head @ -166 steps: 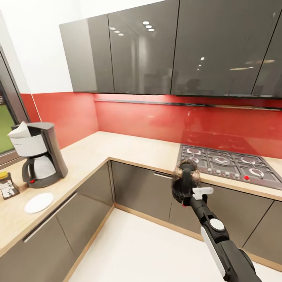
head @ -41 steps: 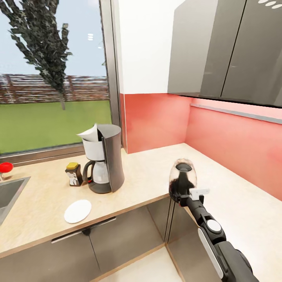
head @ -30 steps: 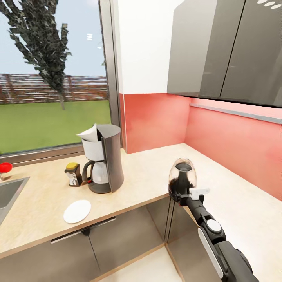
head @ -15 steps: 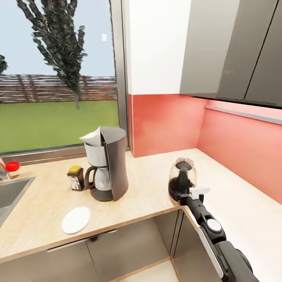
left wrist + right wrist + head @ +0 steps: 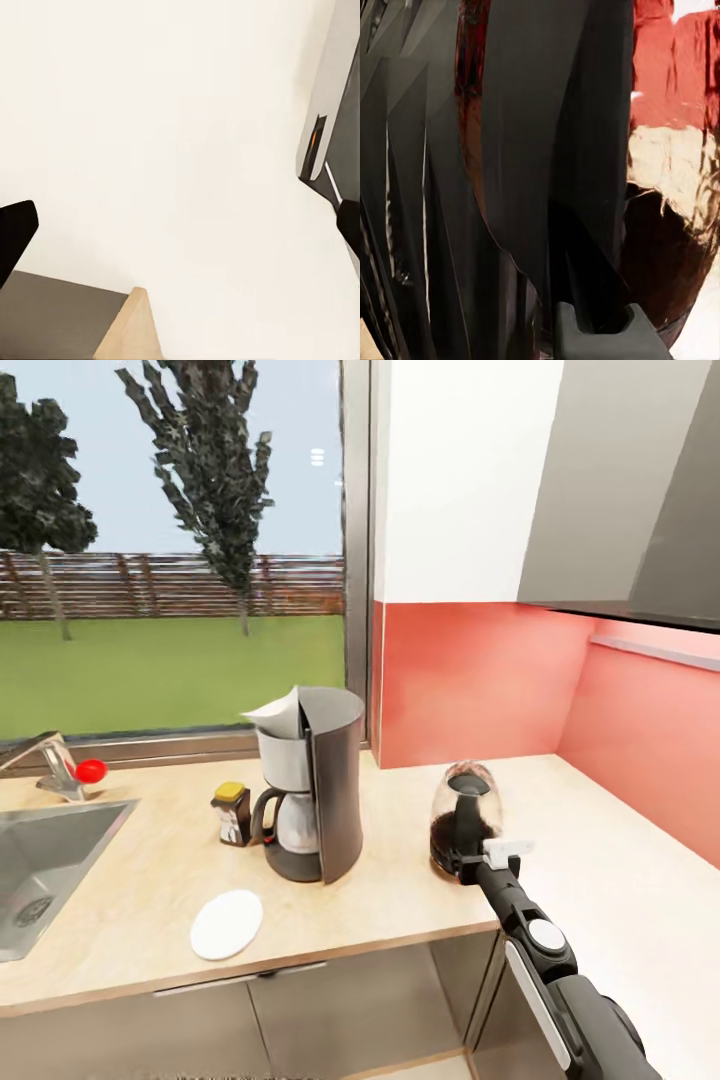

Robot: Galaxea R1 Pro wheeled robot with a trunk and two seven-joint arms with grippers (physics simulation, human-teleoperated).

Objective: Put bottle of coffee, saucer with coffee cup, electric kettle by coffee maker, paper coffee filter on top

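Kettle [image 5: 465, 830] sits gripped by its black handle in the right fingers [image 5: 470, 860], over the bench [image 5: 400, 900] just right of the coffee maker [image 5: 310, 795]. Bottle [image 5: 232, 812] stands left of the maker, saucer [image 5: 227, 924] in front. Left fingers [image 5: 13, 236] look spread wide

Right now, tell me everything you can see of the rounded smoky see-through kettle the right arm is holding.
The rounded, smoky see-through electric kettle has a black handle facing the robot, gripped by the right gripper. Its glassy body is dark toward the base and paler at the domed top. It stands upright over the light wood-tone kitchen countertop, right of the coffee maker, apart from it. Whether its base touches the worktop is unclear.
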